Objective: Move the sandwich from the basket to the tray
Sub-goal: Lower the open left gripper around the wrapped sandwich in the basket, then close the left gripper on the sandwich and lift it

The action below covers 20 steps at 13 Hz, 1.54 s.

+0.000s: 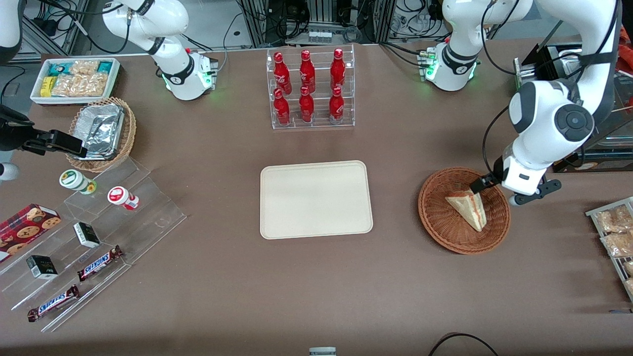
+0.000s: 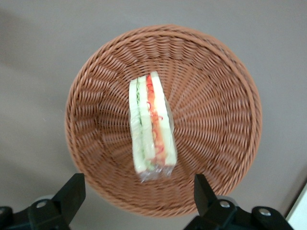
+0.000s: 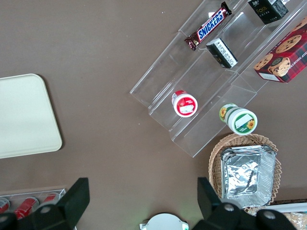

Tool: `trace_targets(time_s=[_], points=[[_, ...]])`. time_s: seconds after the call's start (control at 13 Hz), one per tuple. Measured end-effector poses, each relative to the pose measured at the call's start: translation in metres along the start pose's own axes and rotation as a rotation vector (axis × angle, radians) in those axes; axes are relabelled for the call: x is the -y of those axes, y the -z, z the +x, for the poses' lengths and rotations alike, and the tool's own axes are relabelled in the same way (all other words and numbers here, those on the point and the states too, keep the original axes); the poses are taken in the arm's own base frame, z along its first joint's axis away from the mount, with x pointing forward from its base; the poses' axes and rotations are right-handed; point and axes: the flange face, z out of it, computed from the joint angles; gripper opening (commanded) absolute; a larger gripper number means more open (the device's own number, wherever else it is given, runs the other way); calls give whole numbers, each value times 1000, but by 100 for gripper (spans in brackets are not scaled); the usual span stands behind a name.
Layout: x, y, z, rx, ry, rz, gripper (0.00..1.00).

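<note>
Snickers bars (image 1: pixel 53 302) lie nearest front camera, on clear steps at parked arm's end of table (image 1: pixel 222 277), close to table's near edge. Tray (image 1: pixel 316 199) sits flat in middle of table, nothing on it. Basket (image 1: pixel 464 210) sits beside tray, toward working arm's end. Sandwich (image 1: pixel 467 207) lies in basket, in middle, filling side up. Gripper (image 1: pixel 482 184) hangs over basket's rim, above sandwich, not touching it. Fingers (image 2: pixel 72 191) wide apart, nothing between them. Red bottles (image 1: pixel 307 86) stand in clear rack, farther from camera than tray.
</note>
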Motion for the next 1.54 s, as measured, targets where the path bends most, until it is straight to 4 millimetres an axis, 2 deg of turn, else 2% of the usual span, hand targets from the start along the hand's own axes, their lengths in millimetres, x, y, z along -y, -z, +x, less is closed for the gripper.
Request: trace_targets(time_s=[0.23, 0.69, 1.0, 1.08, 1.15, 1.23, 1.31, 1.54], points=[[-7, -23, 2, -7, 134, -10, 100], [-9, -50, 4, 8, 157, -2, 100], [-11, -83, 7, 8, 177, -8, 100], [-11, -89, 6, 15, 181, -3, 81], [-10, -93, 6, 20, 184, 1, 39], [-10, -94, 5, 23, 189, 3, 9], [-10, -95, 5, 27, 192, 7, 0], [-15, -91, -5, 72, 162, 49, 0]])
